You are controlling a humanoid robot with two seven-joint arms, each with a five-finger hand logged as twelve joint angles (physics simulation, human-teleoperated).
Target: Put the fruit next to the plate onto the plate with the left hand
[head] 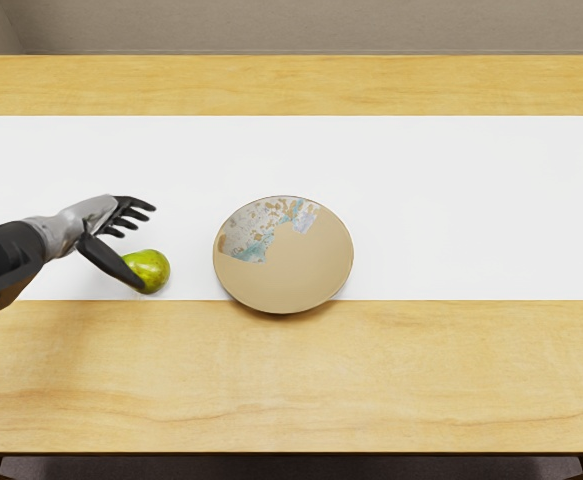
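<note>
A green pear (151,268) lies on the white table runner just left of a round tan plate (301,262) with a mottled pattern on its far left part. My left hand (121,235) comes in from the left edge and hovers over the pear's left side. Its fingers (133,213) are spread toward the right behind the pear, and the thumb (111,262) reaches down in front of the fruit, touching or nearly touching it. Nothing is held. The plate has nothing on it.
A white runner (451,200) crosses the wooden table (291,380) from left to right. The plate overhangs the runner's near edge slightly. A wall runs along the back.
</note>
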